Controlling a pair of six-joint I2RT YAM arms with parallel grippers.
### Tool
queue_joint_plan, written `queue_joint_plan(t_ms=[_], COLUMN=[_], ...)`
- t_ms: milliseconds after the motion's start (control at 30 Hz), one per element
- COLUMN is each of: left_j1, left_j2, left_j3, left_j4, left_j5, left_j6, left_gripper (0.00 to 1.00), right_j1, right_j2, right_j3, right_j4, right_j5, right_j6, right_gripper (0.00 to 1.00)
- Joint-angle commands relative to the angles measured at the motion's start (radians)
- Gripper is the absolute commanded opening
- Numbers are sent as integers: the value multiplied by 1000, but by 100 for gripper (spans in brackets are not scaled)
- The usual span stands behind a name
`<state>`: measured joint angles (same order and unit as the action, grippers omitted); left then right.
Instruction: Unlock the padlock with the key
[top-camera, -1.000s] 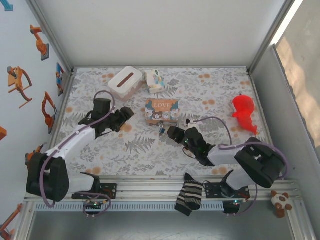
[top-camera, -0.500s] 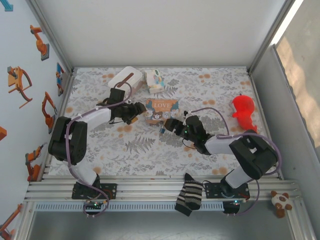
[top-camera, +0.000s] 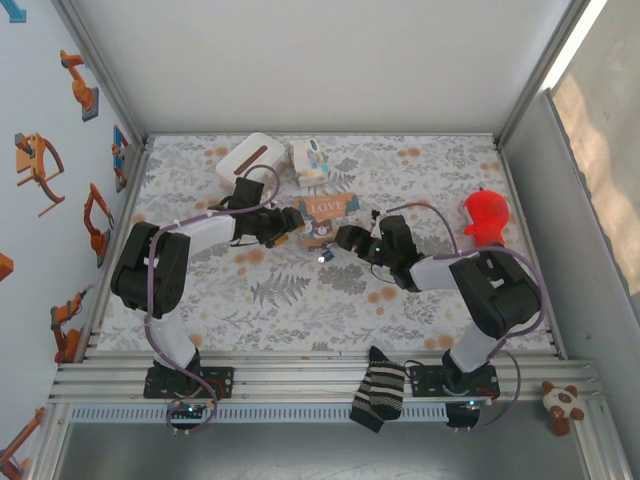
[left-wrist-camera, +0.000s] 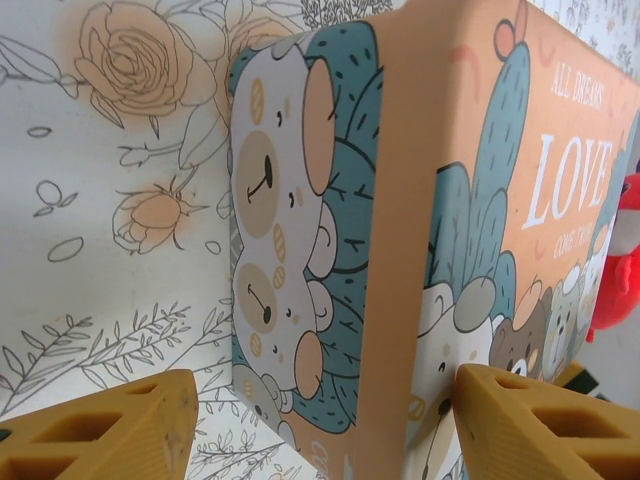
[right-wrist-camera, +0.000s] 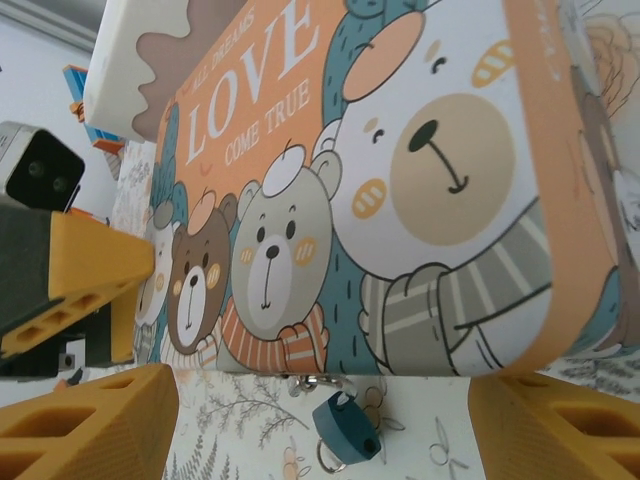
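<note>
One floral worktop carries everything. Near its middle lies the printed box, with bears and the word LOVE on its lid. A red toy lies well apart at the box's 3 o'clock.

The left gripper is at the box's 9 o'clock. Its fingers are spread wide to either side of a box corner and hold nothing. The right gripper is at the box's 4 o'clock, also wide open and empty.

The padlock, small and dark blue, lies on the worktop just beside the box at its 6 o'clock. It sits beyond the right gripper's fingertips and touches neither.
</note>
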<state>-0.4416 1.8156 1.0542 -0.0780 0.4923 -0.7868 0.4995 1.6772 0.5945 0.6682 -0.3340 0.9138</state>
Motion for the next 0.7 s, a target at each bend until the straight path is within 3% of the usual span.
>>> queue_joint_plan(t_ms=[0,333,667], left_j1=[-17,-20,-22], left_j2=[-6,-39,-39], left_j3=[-68,-66,-69], left_j4=[-104,-110,-113], left_j5=[-75,-95,-104], left_j6=[22,8,7], left_gripper=[67,67,66], right_j1=[-36,-23,70], right_j2=[11,-101,6], right_j3=[26,-138,-110], right_j4=[0,102,248], right_j5=[-68,-75,-38], right_j6=[-62,-88,-87], right_gripper=[75,71,64])
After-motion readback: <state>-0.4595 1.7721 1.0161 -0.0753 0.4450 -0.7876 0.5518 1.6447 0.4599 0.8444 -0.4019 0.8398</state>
